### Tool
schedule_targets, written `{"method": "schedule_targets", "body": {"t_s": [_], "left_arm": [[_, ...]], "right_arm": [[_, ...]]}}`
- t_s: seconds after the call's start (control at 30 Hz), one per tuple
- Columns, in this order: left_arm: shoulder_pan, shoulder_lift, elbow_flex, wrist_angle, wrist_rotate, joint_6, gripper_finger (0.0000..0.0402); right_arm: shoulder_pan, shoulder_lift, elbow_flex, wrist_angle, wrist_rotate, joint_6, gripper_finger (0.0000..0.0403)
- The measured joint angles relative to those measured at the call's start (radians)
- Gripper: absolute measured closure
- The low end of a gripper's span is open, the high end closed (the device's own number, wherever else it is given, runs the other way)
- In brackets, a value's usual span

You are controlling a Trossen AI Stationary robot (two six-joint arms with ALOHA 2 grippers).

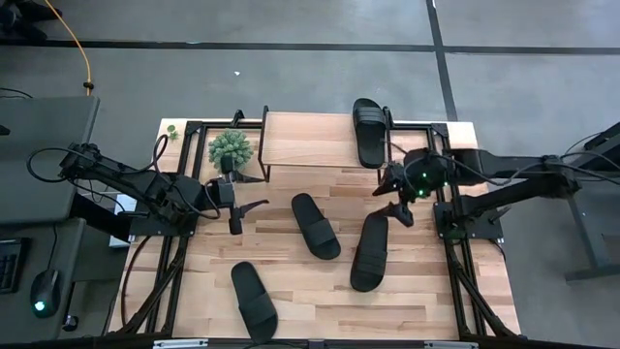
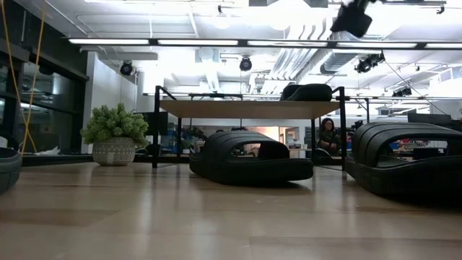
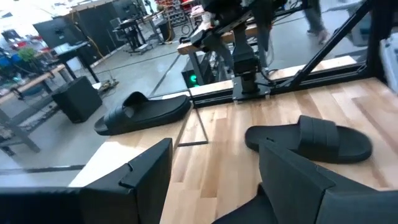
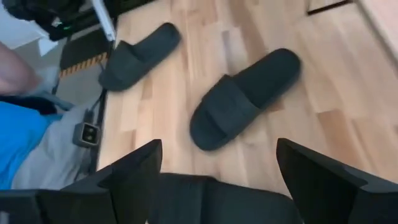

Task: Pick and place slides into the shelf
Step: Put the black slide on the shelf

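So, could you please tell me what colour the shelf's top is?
The shelf has a light wooden top on black legs, clearest in the high view.

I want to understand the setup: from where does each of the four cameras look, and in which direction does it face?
High view: above the table, straight down; both arms, left gripper, right gripper, shelf.
Low view: table-top height, level toward the shelf; part of an arm at top.
Left wrist view: across the table; own open fingers.
Right wrist view: down at the table; own open fingers.
Shared: the slide on the shelf.
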Motion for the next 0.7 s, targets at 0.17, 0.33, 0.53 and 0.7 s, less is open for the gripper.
{"method": "schedule_targets", "body": {"t_s": [0.17,0.33,0.53,0.7], "left_arm": [[0.0,0.0,0.0,-0.001,0.079,-0.052,0.0181],[0.0,0.0,0.0,-0.007,0.135,-0.084,0.0181],[0.0,0.0,0.0,-0.035,0.165,-0.106,0.0181],[0.0,0.0,0.0,-0.04,0.165,-0.098,0.0181]], "right_arm": [[0.106,0.055,0.0,0.003,0.05,0.047,0.0096],[0.175,0.137,0.0,0.001,0.144,0.135,0.0096],[0.231,0.248,0.0,-0.032,0.175,0.194,0.0096],[0.256,0.327,0.0,-0.111,0.224,0.228,0.0096]]}}
